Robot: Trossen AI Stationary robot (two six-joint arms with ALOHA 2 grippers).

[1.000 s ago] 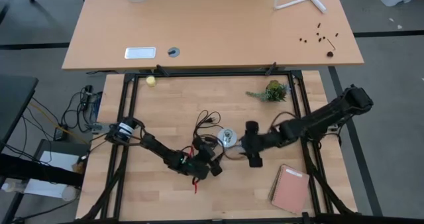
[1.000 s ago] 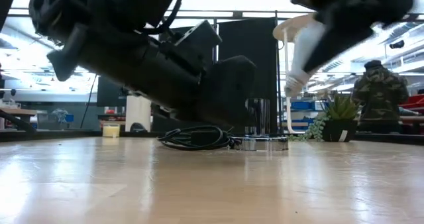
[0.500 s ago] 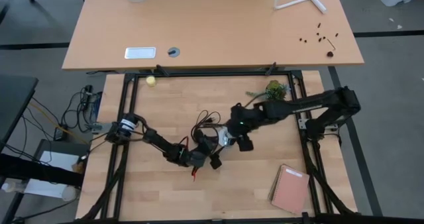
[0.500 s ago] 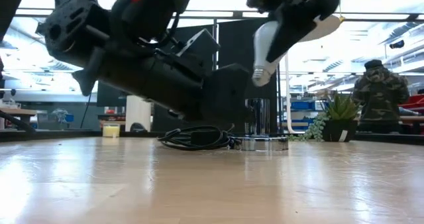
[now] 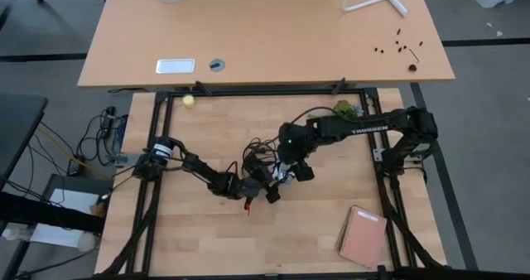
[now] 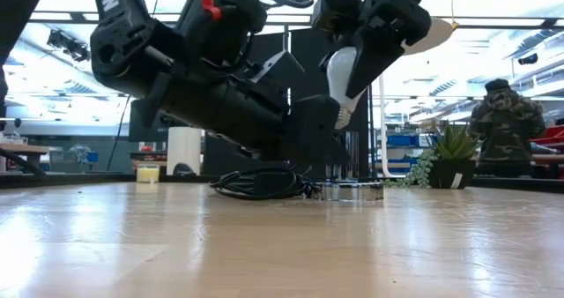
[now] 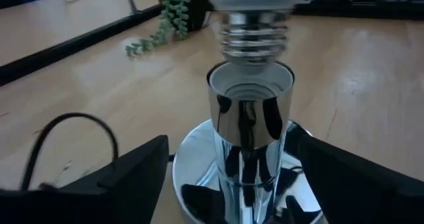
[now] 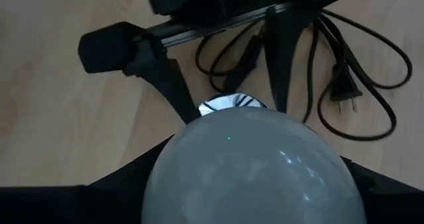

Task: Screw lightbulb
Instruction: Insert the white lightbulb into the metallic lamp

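My right gripper is shut on the white lightbulb and holds it over the chrome socket. The bulb's grey screw base hangs just above the socket's open mouth. The socket stands upright on its round disc on the table. My left gripper lies low on the near side, open, with one finger on each side of the socket. In the high view the right gripper covers most of the socket. My left gripper: whether its fingers touch the socket's disc I cannot tell. My right gripper pinches the bulb's glass globe between its two fingers, on opposite sides of its widest part. The fingers slant down from above and from the table's right. The bulb hangs clear, screw base downward, slightly tilted.
A coiled black cord with a plug lies beside the socket. A small plant sits at the far right, a pinkish notebook at the near right, and a yellowish ball at the far left. A person stands beyond the table.
My right gripper has carried the lightbulb toward the table's left, from right of the socket to above it, and has tipped further downward. The screw base now points at the socket's mouth. My left gripper has slid toward the socket.
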